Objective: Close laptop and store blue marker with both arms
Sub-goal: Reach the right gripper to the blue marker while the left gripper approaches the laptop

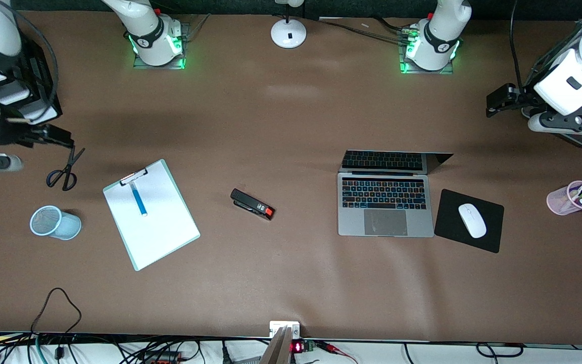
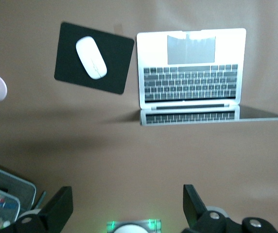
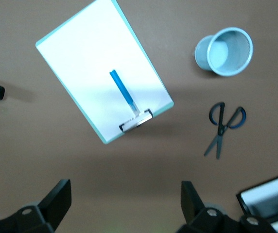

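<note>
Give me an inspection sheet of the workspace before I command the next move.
Surface: brown table, flat.
Job's things: laptop open; blue marker lying on the clipboard.
Clutter: stapler, scissors, blue mesh cup standing upright, mousepad with mouse, pink cup of pens.
Grippers: left gripper open, up above the table at its own end; right gripper open, likewise; both are moving.
Cables: black loop on the table near the front camera.
Surroundings: white lamp base between the arm bases.

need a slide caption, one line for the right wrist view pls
Right tool open above the table, blue marker lying on the clipboard beside the mesh cup and scissors.
</note>
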